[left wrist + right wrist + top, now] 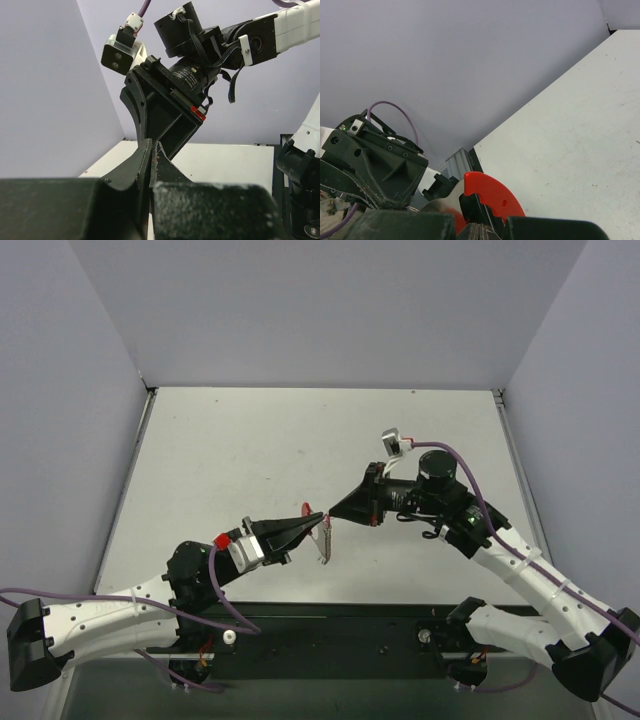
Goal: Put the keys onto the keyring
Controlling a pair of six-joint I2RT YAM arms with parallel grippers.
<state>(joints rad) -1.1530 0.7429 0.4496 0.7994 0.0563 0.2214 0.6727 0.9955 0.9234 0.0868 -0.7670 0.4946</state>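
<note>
The keyring's red loop [305, 508] sits where both gripper tips meet above the table [250, 450]. In the right wrist view the red loop [492, 192] rises just over my shut right gripper [478, 233], with a blurred flat silver piece [440, 200] beside it. A silver bunch [325, 540] hangs below the tips; I cannot tell chain from keys in it. My left gripper [320, 520] is shut, and a red trace shows between its fingertips [152, 155]. My right gripper [334, 513] points left at it, tip to tip.
Grey walls enclose the white table on the left, back and right. The right arm's wrist and camera [122, 50] fill the upper left wrist view. The left gripper body [370, 165] shows at the left of the right wrist view.
</note>
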